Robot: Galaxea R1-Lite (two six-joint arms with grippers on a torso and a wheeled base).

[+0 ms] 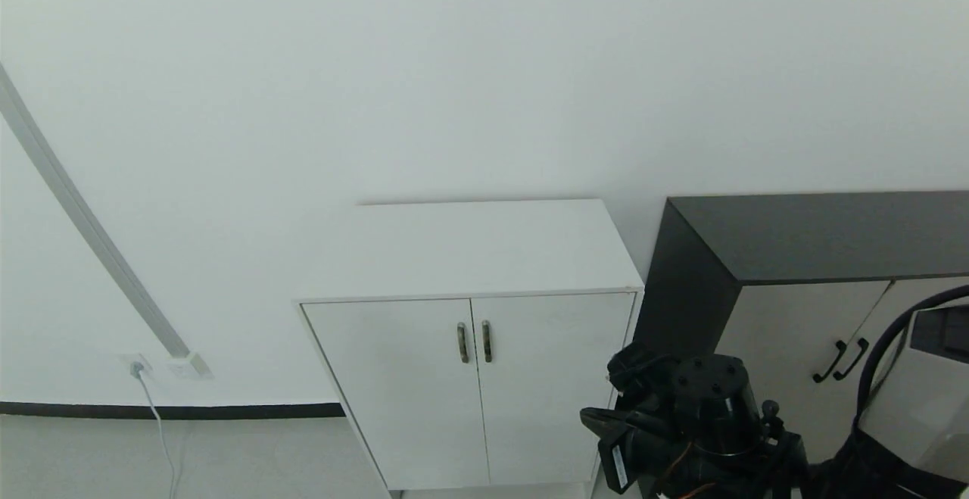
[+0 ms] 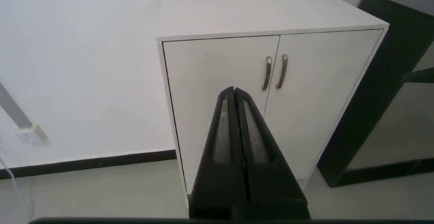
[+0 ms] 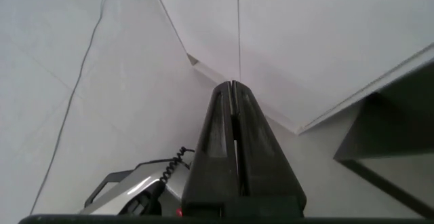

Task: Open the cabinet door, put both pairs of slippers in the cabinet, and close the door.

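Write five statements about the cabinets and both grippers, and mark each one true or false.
1. Both doors of the white two-door cabinet are shut. True.
2. Its two metal bar handles sit at the doors' outer edges. False: they stand side by side at the middle seam.
3. The left gripper is shut. True.
4. The right gripper is wide open. False: it is shut, with the fingers together.
5. A dark-topped cabinet stands beside the white one, on the robot's right. True.
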